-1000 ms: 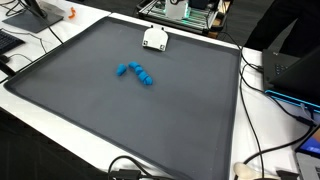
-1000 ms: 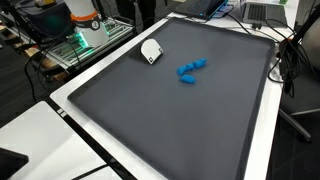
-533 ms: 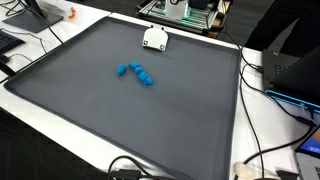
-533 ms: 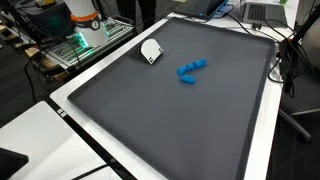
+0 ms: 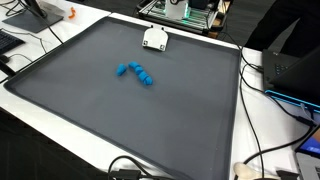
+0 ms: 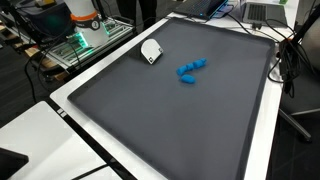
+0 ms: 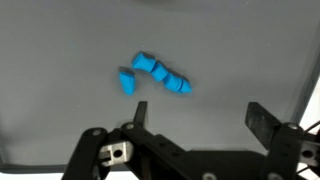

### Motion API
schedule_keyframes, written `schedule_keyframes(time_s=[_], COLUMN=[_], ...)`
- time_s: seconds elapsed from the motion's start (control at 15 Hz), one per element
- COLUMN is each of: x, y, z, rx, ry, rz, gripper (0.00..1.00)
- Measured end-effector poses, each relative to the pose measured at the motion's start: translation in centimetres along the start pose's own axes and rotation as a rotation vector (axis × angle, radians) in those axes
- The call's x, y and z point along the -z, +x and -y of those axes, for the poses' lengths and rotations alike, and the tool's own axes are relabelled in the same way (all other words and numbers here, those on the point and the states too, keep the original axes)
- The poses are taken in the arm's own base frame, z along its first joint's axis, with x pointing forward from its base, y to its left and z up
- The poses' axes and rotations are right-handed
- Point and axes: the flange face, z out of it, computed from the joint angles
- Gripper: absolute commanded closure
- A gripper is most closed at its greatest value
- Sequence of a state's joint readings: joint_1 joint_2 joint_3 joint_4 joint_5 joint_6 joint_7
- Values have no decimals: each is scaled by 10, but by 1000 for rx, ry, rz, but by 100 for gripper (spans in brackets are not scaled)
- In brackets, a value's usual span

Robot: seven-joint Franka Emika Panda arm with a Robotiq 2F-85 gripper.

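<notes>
Overhead, pincer [image 7: 197, 118] spread wide and empty, blue toy pieces [image 7: 155, 74] ahead of it, untouched, on gray mat [image 7: 60, 50]

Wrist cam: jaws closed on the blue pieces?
No, the jaws stand open and empty; the blue pieces lie clear of them on the mat.

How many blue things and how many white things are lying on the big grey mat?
Blue pieces: 4 (they lie bunched close together, so this is a best count)
White thing: 1
Total on the grey mat: 5
</notes>
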State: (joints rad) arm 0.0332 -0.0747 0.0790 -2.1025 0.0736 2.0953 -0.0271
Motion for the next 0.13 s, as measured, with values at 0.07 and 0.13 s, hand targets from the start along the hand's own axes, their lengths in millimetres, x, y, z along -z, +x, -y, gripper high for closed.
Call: schedule_keyframes(time_s=[0.07,0.13], x=[-2,-4], y=[4,7], z=[0,1], rx=[19,29], ry=[-1,-2], rz=[2,4], gripper=[0,0])
